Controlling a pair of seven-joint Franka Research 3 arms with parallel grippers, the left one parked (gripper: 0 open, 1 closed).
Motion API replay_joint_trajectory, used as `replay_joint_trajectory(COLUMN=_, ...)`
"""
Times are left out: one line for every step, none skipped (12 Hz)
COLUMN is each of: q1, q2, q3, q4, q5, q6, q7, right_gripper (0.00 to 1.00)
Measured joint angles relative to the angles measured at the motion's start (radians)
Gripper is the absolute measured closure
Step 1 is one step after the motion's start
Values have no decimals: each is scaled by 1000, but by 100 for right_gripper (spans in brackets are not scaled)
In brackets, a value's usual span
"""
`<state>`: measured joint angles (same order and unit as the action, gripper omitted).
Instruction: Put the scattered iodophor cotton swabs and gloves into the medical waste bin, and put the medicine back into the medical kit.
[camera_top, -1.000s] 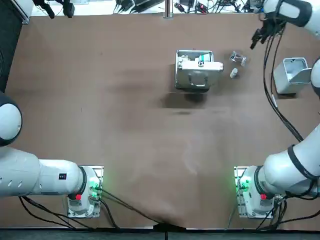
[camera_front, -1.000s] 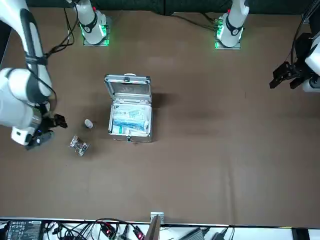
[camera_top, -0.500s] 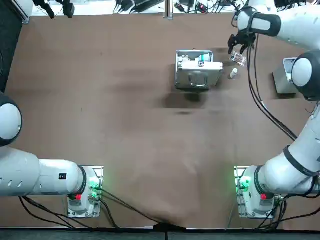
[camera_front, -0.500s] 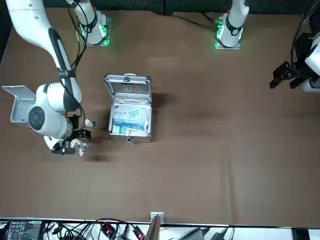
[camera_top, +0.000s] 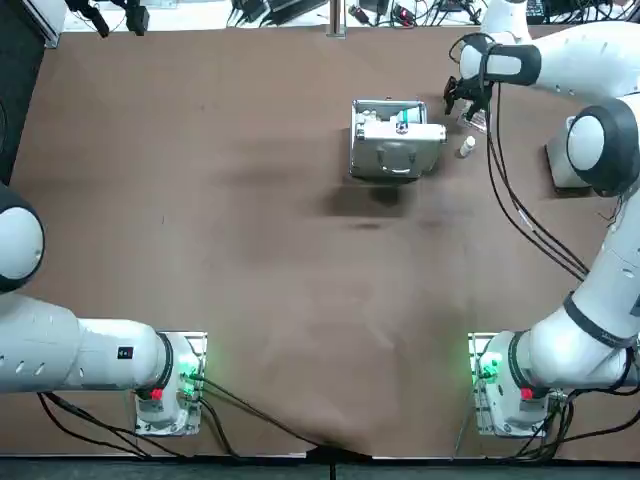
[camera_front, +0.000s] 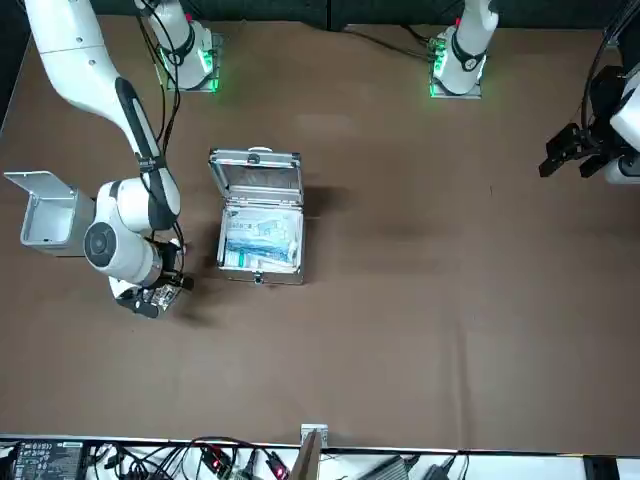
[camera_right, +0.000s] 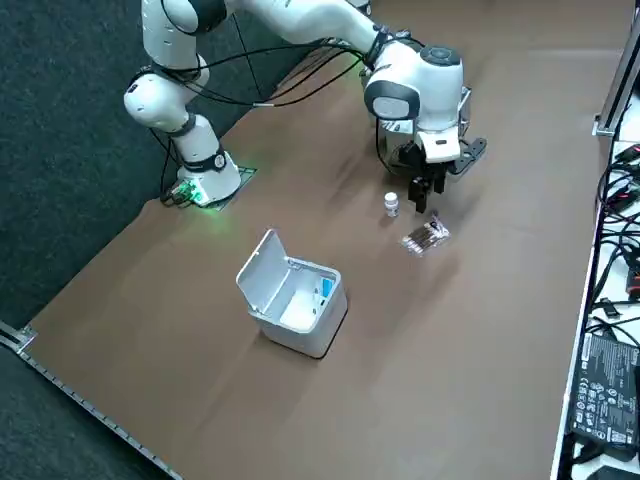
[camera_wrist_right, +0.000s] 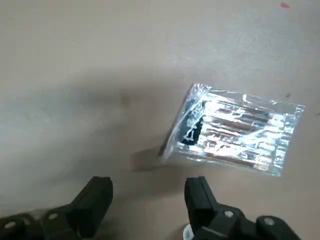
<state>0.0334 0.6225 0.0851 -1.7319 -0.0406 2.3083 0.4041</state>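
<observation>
Empty right gripper (camera_wrist_right: 148, 194), black fingers apart, crinkly clear rectangular swab packet (camera_wrist_right: 235, 132) just beyond one fingertip, flat on matte brown table (camera_wrist_right: 75, 50).

A brown counter (camera_top: 250, 200) is spreading wide, cables (camera_front: 220, 462) are lying tangled along the white strip past its far edge, a small metal post (camera_top: 336, 18) is standing there, a black labelled box (camera_right: 603, 385) is resting among them, and dark carpet (camera_right: 60, 200) is bordering the counter.
</observation>
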Motion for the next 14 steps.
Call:
replay_joint_trajectory(q1=3, q2=5, q3=-2, q4=0, q5=-14, q6=6, q7=16, right_gripper=11)
replay_joint_trajectory(q1=5, q2=10, q3=-4, q4=0, q5=-24, q6=10, q7=26, right_gripper=11)
replay_joint_trajectory(q1=7, q2=15, q3=-6, q4=0, q5=-27, q6=18, q7=30, right_gripper=16)
replay_joint_trajectory(q1=8, q2=20, q3=-8, q4=0, q5=-28, q6=28, q7=34, right_gripper=20)
replay_joint_trajectory(q1=8, q2=24, q3=-9, q4=1, q5=-29, q6=35, q7=43, right_gripper=21)
replay_joint_trajectory(q1=8, q2=28, q3=-12, q4=3, q5=-34, q6=39, q7=54, right_gripper=31)
replay_joint_trajectory(q1=8, q2=31, q3=-16, q4=4, q5=-38, q6=40, q7=60, right_gripper=32)
replay_joint_trajectory(q1=8, q2=33, q3=-21, q4=4, q5=-39, q6=41, q7=61, right_gripper=34)
replay_joint_trajectory(q1=8, q2=36, q3=-24, q4=5, q5=-39, q6=42, q7=62, right_gripper=35)
replay_joint_trajectory(q1=8, q2=40, q3=-27, q4=7, q5=-39, q6=42, q7=63, right_gripper=38)
replay_joint_trajectory(q1=8, q2=43, q3=-29, q4=7, q5=-39, q6=43, q7=65, right_gripper=40)
replay_joint_trajectory(q1=8, q2=48, q3=-29, q4=7, q5=-39, q6=43, q7=67, right_gripper=54)
replay_joint_trajectory(q1=9, q2=50, q3=-29, q4=8, q5=-39, q6=44, q7=67, right_gripper=56)
replay_joint_trajectory(q1=9, q2=50, q3=-29, q4=9, q5=-39, q6=44, q7=67, right_gripper=58)
